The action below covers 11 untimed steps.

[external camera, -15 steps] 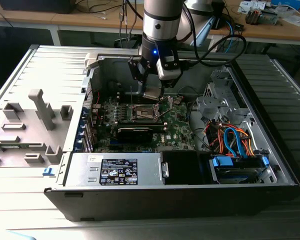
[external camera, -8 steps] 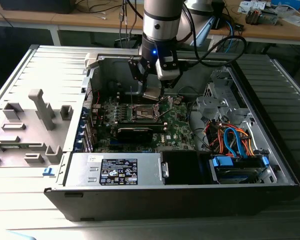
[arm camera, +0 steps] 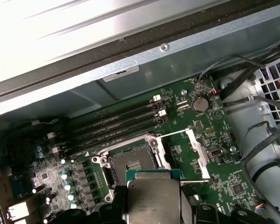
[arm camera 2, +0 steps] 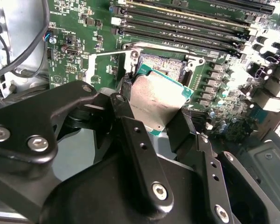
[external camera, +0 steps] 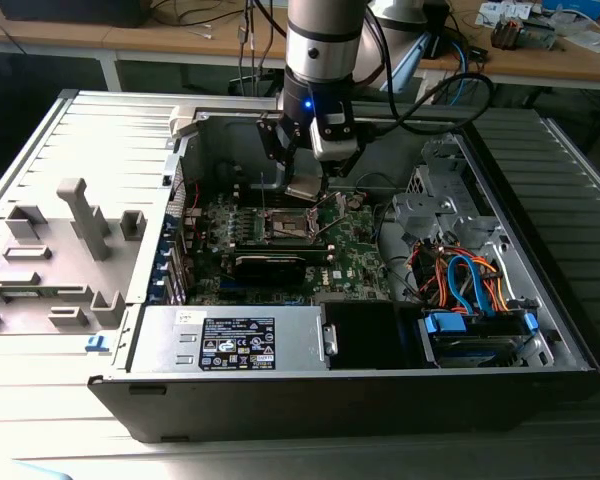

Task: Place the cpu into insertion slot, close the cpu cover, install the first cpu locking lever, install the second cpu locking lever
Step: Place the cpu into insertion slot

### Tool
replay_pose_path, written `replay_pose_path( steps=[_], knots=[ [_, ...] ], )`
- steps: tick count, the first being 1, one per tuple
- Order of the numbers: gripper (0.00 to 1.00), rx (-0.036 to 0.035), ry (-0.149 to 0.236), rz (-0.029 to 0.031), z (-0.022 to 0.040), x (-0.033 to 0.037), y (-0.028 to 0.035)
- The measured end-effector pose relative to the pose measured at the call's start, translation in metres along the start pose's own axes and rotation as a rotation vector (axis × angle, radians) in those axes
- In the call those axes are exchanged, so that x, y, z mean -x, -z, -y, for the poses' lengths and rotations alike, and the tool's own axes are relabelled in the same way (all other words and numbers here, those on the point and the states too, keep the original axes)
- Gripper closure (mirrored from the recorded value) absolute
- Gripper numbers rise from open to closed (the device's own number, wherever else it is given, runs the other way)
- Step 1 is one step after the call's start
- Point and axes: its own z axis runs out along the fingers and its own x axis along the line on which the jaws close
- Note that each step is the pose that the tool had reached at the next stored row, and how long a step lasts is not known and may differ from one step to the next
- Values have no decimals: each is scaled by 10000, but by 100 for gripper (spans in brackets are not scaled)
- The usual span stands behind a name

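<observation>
My gripper point(external camera: 308, 178) hangs inside the open computer case, shut on the cpu point(external camera: 305, 190), a flat square chip with a silvery top and green edge. In both wrist views the cpu point(arm camera 2: 156, 100) point(arm camera: 154, 200) sits tilted between the black fingers point(arm camera 2: 126, 100), a short way above and beside the insertion slot point(arm camera 2: 165, 65) point(arm camera: 133, 163). The slot point(external camera: 285, 226) is uncovered, its dark centre bare. The cpu cover point(arm camera: 198, 156), a thin metal frame, stands flipped open next to the slot, also seen as the cover point(arm camera 2: 107, 67) in the second wrist view.
Long black memory slots point(arm camera: 116, 123) run beside the socket. A black block point(external camera: 270, 266) lies on the green motherboard point(external camera: 355, 255). A power supply point(external camera: 230, 340) fills the case front; cables and a drive cage point(external camera: 470, 285) are on the exterior view's right. A grey fixture plate point(external camera: 70, 240) lies outside the case.
</observation>
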Motion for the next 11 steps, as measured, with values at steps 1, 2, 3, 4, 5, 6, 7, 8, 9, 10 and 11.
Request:
replay_pose_path(
  steps=[1, 2, 3, 4, 5, 6, 7, 8, 9, 10, 11],
  knots=[
    [45, 0, -33, 1, 0, 0, 0],
    [45, 0, -62, 3, 0, 0, -1],
    [45, 0, -114, 5, 0, 0, -2],
    [45, 0, -152, 6, 0, 0, -2],
    [45, 0, -179, 7, 0, 0, -3],
    [45, 0, -214, 9, 0, 0, -3],
    [45, 0, -244, 10, 0, 0, -3],
    [45, 0, -287, 12, 0, 0, -4],
    [45, 1, -323, 13, 0, 0, -4],
    [45, 1, -395, 16, 0, 0, -5],
    [45, 2, -445, 17, 0, 0, -6]
  ],
)
